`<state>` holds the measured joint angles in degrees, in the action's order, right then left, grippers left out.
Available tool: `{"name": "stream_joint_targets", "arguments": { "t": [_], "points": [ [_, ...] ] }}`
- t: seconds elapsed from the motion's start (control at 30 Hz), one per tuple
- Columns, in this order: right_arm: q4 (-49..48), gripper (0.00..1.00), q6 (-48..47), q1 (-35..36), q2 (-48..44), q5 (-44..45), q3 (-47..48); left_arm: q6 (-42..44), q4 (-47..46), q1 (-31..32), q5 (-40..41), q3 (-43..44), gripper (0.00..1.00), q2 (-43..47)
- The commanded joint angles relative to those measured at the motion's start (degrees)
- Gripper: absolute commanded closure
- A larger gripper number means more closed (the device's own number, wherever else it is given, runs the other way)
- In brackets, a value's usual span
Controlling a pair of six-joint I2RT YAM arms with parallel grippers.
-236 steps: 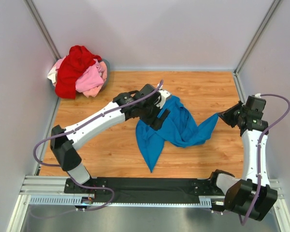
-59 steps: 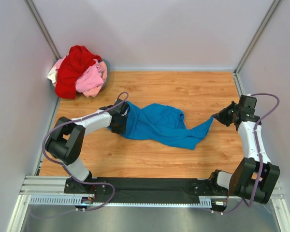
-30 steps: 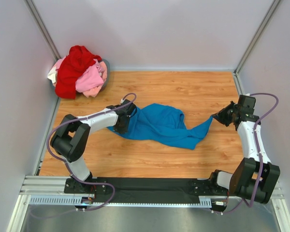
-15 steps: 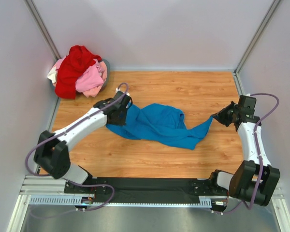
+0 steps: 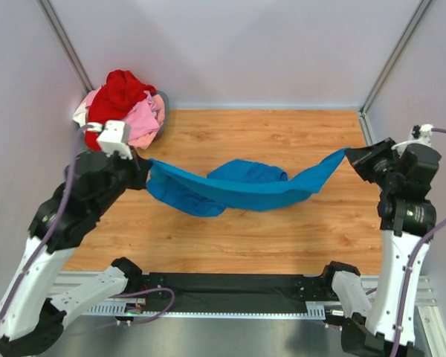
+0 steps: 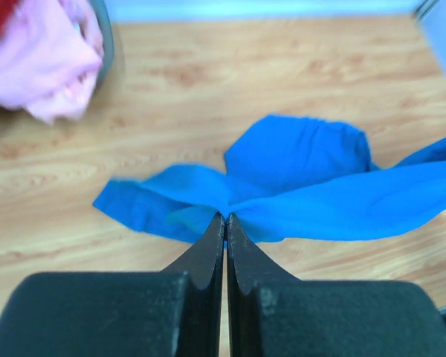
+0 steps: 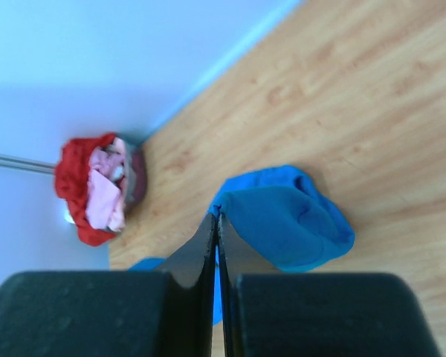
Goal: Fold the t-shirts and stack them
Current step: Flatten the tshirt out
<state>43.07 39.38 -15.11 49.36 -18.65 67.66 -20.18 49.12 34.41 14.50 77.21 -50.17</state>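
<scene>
The bright blue t-shirt hangs above the wooden table between both arms, sagging partly onto the table in the middle. My left gripper is shut on its left end, seen pinched at the fingertips in the left wrist view. My right gripper is shut on its right end, with blue cloth at the tips. The red t-shirt and the light pink t-shirt lie heaped in the far left corner.
The heap of shirts sits in a dark basket against the back wall. Grey walls close in the table on the left, back and right. A black rail runs along the near edge between the arm bases.
Both arms have risen, lifting the blue t-shirt's ends while its slack middle still rests partly on the table. The left gripper moved left and up, the right gripper up toward the back right.
</scene>
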Motion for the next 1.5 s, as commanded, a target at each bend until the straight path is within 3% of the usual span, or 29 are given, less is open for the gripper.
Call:
{"name": "stream_joint_targets", "arguments": {
  "t": [0.0,0.23,0.37,0.6,0.8,0.9,1.07,1.17,1.2,1.27,1.3,1.37,1.47],
  "points": [
    [5.0,0.99,0.18,0.17,-3.74,1.16,8.61,3.66,0.01,0.22,-0.44,4.52,1.0,5.42],
    [13.0,0.99,-1.84,0.17,-9.1,6.52,27.77,6.47,-0.34,0.22,-7.99,14.01,1.0,14.12],
    [17.39,0.99,-5.79,0.61,-12.62,17.29,39.2,7.26,-2.36,0.22,-13.34,18.84,1.0,17.82],
    [15.65,1.0,-11.16,3.5,-16.76,30.95,50.37,9.28,-5.17,0.13,-22.67,25.53,1.0,21.08],
    [11.52,1.0,-16.96,6.76,-11.23,35.88,58.89,9.73,-6.67,0.04,-21.28,26.85,1.0,20.03],
    [7.74,1.0,-19.06,7.2,-6.84,36.23,57.42,11.3,-3.08,0.04,-17.24,28.52,1.0,14.94],
    [3.52,0.99,-18.9,7.2,2.64,32.64,51.0,10.34,4.56,0.13,2.92,31.16,1.0,1.85],
    [3.86,1.0,-17.93,7.2,12.57,30.0,48.36,11.13,5.98,0.04,9.04,30.55,1.0,-6.93],
    [3.95,1.0,-16.89,7.2,17.82,29.04,47.57,11.22,5.64,-1.35,9.14,29.85,1.0,-9.22],
    [3.87,1.0,-15.57,7.2,22.86,27.54,45.2,9.04,5.02,-6.09,1.36,27.31,1.0,-16.77],
    [3.78,1.0,-14.95,7.29,28.54,27.18,44.24,6.06,3.97,-12.64,-2.77,25.55,1.0,-21.67],
    [3.25,0.99,-14.59,8.08,34.8,26.91,42.21,3.15,0.55,-17.86,-10.61,20.01,1.0,-27.14],
    [6.47,0.99,-16.43,8.96,51.14,24.29,48.48,-1.52,-1.39,-23.77,-15.46,17.02,0.98,-39.01]
  ]
}}
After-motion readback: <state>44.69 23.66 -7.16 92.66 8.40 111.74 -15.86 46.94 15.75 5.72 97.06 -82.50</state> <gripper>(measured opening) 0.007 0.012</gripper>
